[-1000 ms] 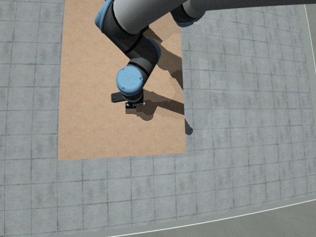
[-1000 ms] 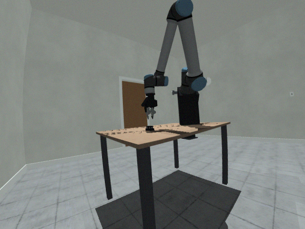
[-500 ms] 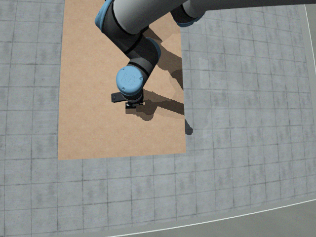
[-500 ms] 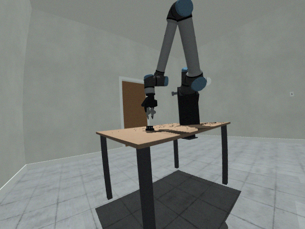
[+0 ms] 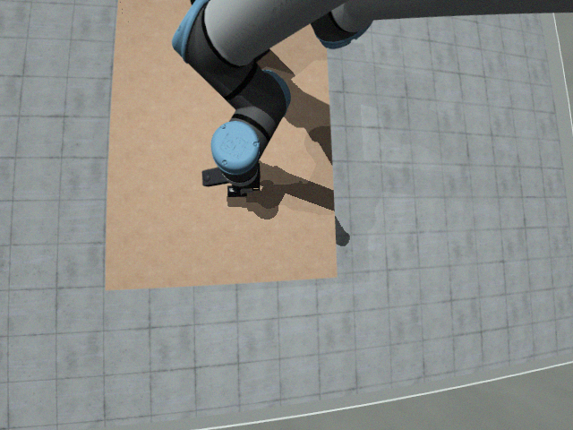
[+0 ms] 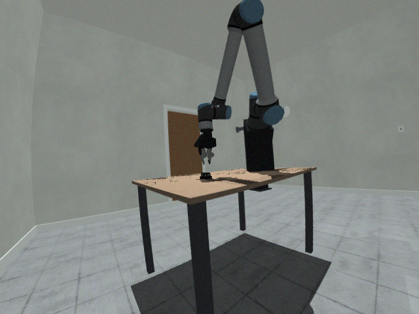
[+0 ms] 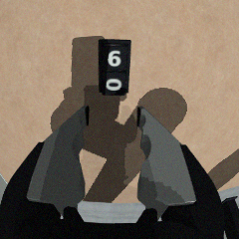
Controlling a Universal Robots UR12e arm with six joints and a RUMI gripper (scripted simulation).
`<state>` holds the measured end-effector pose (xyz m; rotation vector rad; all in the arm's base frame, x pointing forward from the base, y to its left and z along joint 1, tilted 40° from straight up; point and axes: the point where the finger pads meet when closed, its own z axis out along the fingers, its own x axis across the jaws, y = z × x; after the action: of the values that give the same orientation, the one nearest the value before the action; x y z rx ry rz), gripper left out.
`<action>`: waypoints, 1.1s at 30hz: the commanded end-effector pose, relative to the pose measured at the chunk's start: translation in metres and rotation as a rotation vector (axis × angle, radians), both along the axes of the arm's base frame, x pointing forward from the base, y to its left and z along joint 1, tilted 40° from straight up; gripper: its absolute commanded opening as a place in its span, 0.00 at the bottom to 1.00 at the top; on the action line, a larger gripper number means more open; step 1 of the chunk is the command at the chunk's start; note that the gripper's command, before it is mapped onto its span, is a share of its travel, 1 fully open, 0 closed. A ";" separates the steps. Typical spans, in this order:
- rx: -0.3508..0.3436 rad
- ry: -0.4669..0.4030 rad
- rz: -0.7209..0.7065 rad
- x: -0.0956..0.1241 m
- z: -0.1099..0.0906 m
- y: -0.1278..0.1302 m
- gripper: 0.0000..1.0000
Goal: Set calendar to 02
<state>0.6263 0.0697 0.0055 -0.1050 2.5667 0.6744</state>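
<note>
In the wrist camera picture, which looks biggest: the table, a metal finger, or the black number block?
1. Table: fills the background.
2. Metal finger: looks big, but it is nearest the camera.
3. Number block: smallest, showing 6 and 0.

Tan wooden table [image 6: 189, 192], black calendar [image 7: 115, 66] resting on it
</note>
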 end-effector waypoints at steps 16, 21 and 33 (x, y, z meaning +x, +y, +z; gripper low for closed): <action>0.000 -0.001 0.000 0.011 -0.018 0.011 0.28; 0.000 -0.001 0.000 0.014 -0.024 0.015 0.28; 0.000 -0.001 0.000 0.019 -0.032 0.020 0.28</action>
<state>0.6437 0.0891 -0.0252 -0.1051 2.5668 0.6745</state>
